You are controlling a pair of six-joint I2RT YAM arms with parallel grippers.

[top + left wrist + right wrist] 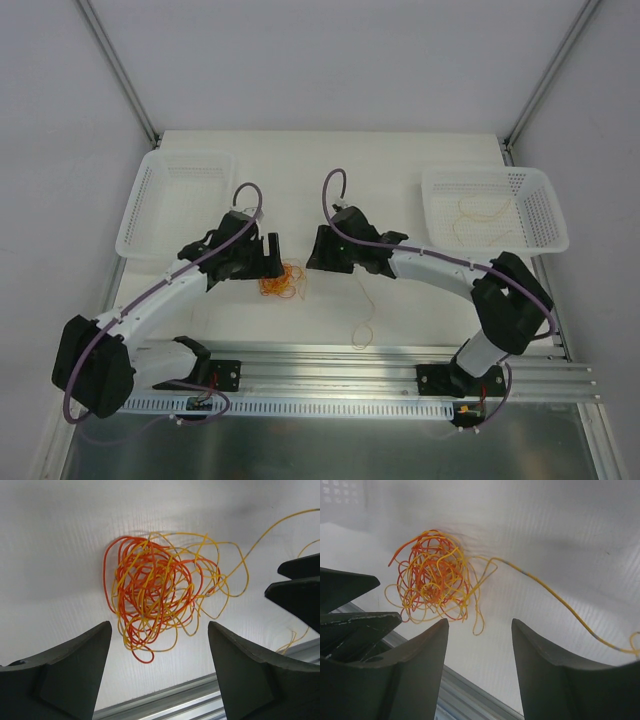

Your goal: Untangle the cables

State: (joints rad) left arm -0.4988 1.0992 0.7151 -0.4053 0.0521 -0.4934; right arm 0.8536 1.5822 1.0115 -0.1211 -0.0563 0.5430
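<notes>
The cables form a small tangle (pixel 282 280) of red-orange and yellow-orange loops on the white table between the two arms. It also shows in the left wrist view (pixel 155 587) and the right wrist view (pixel 432 580). One yellow strand (pixel 365 315) trails from the tangle toward the front rail, seen also in the right wrist view (pixel 560 602). My left gripper (pixel 159 627) is open and empty, just left of the tangle. My right gripper (pixel 480 622) is open and empty, just right of it. Neither touches the cables.
A white basket (pixel 175 205) stands at the back left. Another white basket (pixel 495 210) at the back right holds a loose yellow strand (pixel 480 212). A metal rail (pixel 350 365) runs along the table's near edge.
</notes>
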